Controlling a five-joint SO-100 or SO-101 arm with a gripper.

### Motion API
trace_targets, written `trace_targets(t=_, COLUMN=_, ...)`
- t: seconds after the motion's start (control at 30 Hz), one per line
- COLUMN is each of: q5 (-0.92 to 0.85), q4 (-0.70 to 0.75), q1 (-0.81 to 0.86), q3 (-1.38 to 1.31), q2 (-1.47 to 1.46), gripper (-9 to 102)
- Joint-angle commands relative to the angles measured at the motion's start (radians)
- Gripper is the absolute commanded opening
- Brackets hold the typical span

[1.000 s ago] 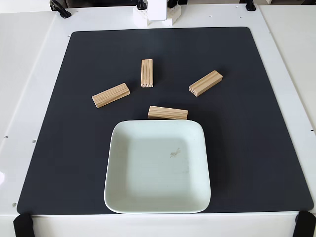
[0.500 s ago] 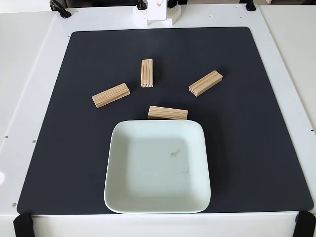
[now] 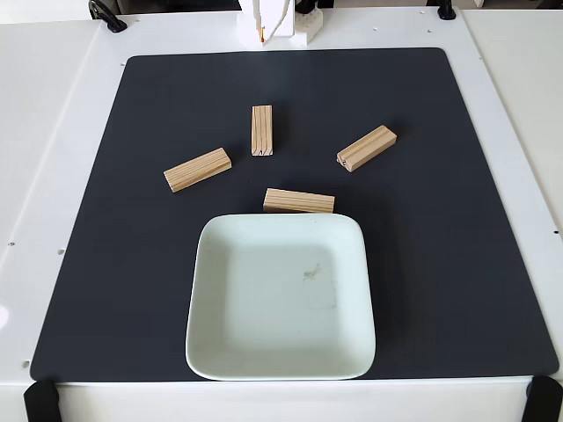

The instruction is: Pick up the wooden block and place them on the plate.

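Fixed view showed four small rectangular light-wood blocks on the black mat (image 3: 493,264) over the white counter (image 3: 53,132), none yet on the large pale mint-white square plate (image 3: 211,352): one (image 3: 299,201) just beside the plate's far rim, one (image 3: 197,169) to the left, one (image 3: 261,130) further back, one (image 3: 366,148) to the right. Only the arm's white base (image 3: 273,26) appeared at the top edge, so whether the end effector was apart or together could not be told. Taking the rim-side block first looked sensible, fingers closing across its narrow width, lifting clear of the raised rim.

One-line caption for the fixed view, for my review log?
Four wooden blocks lie on the black mat beyond an empty plate; arm base at the far edge.
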Motion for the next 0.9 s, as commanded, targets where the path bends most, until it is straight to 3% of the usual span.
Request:
trace_targets(t=0.0, q5=-0.264, q4=-0.005, q1=0.048, q3=0.029, q2=-0.008, gripper=0)
trace_targets(t=0.17, q5=-0.472, q4=-0.008, q1=0.117, q3=0.095, q2=-0.011, gripper=0)
trace_targets(t=0.4, q5=-0.376, q4=-0.202, q1=0.115, q3=0.183, q2=-0.012, gripper=2)
trace_targets(t=0.7, q5=-0.353, q4=-0.268, q1=0.114, q3=0.172, q2=-0.123, gripper=41)
trace_targets(t=0.87, q5=-0.35, q4=-0.268, q1=0.109, q3=0.109, q2=-0.225, gripper=48)
